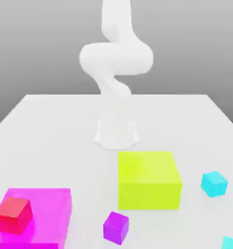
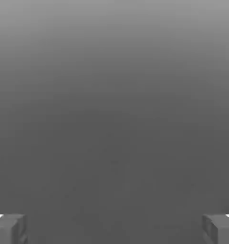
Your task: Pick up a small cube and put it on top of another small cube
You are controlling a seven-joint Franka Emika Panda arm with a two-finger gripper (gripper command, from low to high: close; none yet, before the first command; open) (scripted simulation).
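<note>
Several small cubes lie on the white table (image 1: 50, 126). A red cube (image 1: 13, 214) rests on a flat magenta block (image 1: 50, 209) at the exterior view's near left. A purple cube (image 1: 115, 227) sits on the table in front of a large yellow-green block (image 1: 148, 180). A cyan cube (image 1: 214, 184) lies at the exterior view's right, and another cyan cube (image 1: 232, 242) is cut off at the near right corner. In the hand view my gripper (image 2: 114, 228) is open, its two grey fingertips (image 2: 9, 228) far apart with nothing between them, facing plain grey background.
The white arm (image 1: 116, 58) rises from its base (image 1: 116, 132) at the table's middle back. The yellow-green block and the magenta block are the obstacles near the cubes.
</note>
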